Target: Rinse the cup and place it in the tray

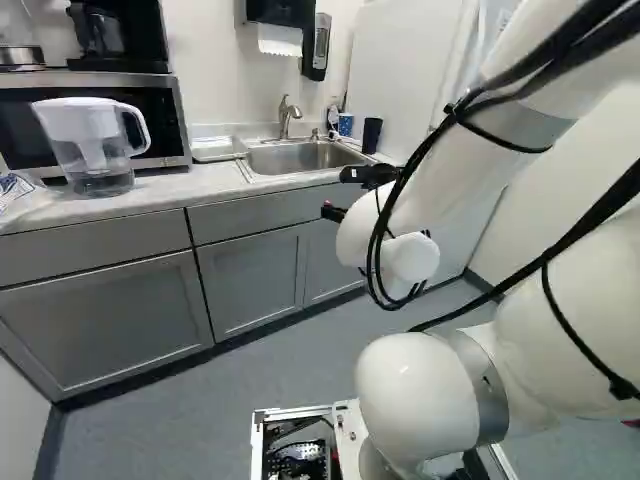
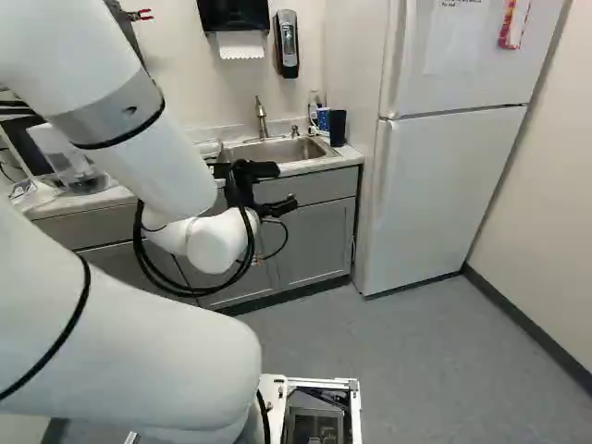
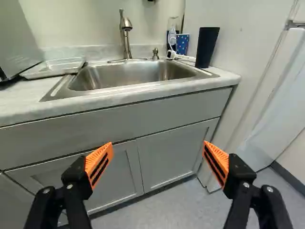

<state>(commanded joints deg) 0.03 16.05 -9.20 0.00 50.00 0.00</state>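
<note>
My gripper (image 2: 285, 189) is in front of the sink cabinet in the right base view. In the wrist view the gripper (image 3: 158, 149) stands open, its orange pads wide apart with nothing between them. Ahead of it, on the counter right of the sink, a black cup (image 3: 207, 46) stands upright; a blue dotted cup (image 3: 182, 44) is behind it, nearer the wall. The metal sink (image 3: 131, 78) looks empty, with its faucet (image 3: 126, 36) at the back. A shallow, pale tray (image 3: 54, 67) lies on the counter on the sink's other side.
The grey cabinet (image 3: 162, 152) and counter edge stand ahead of the gripper. A water pitcher (image 1: 95, 145) and a microwave (image 1: 160, 110) are on the counter at the left of the left base view. The white fridge (image 2: 444, 185) stands beside the counter. A soap pump (image 3: 155, 54) is behind the sink.
</note>
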